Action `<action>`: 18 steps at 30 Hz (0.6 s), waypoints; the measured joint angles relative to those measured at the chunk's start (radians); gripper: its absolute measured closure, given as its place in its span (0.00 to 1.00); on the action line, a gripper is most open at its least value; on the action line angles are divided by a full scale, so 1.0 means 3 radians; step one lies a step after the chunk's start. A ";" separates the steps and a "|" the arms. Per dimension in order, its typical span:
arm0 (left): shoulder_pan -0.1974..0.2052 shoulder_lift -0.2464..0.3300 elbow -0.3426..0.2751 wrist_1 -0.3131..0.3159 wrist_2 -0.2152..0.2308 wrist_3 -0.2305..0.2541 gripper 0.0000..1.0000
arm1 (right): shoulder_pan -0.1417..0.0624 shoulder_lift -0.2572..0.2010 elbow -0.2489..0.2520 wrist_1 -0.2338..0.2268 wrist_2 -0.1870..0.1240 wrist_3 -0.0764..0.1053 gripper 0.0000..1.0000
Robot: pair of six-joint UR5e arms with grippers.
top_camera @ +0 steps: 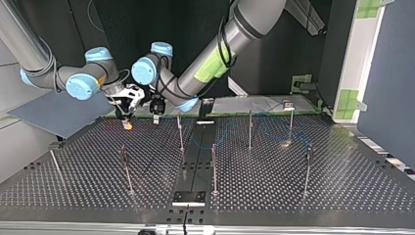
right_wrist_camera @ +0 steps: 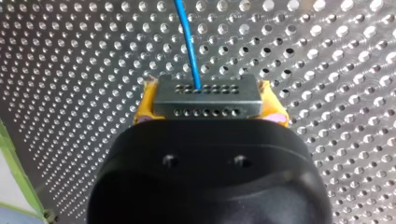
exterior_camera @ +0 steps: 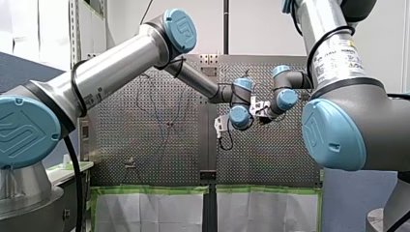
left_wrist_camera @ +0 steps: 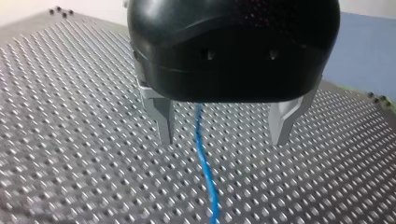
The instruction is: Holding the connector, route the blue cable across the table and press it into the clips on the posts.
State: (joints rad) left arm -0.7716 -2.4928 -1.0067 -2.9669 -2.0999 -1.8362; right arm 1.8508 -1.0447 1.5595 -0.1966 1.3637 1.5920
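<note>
Only the right wrist view shows connector point(right_wrist_camera: 205, 95) (clamped).

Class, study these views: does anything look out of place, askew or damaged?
Nothing stands out. The connector sits squarely in my right hand, the blue cable runs loose between my left hand's open fingers, and the posts stand upright.
</note>
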 joint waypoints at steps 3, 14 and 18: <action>0.0058 -0.0085 0.0082 -0.0052 0.0004 -0.0013 0.00 | 0.0001 -0.0001 0.0000 0.0000 -0.0005 -0.0005 1.00; 0.0224 -0.0261 0.0409 -0.0214 -0.0005 -0.0016 0.00 | 0.0000 -0.0003 -0.0001 0.0000 -0.0010 -0.0007 1.00; 0.0168 -0.0262 0.0464 -0.0235 -0.0010 -0.0007 0.00 | 0.0000 -0.0002 -0.0003 0.0000 -0.0010 -0.0008 1.00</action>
State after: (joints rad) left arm -0.7212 -2.5715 -0.8674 -3.0373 -2.1028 -1.8382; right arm 1.8509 -1.0453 1.5587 -0.1966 1.3608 1.5896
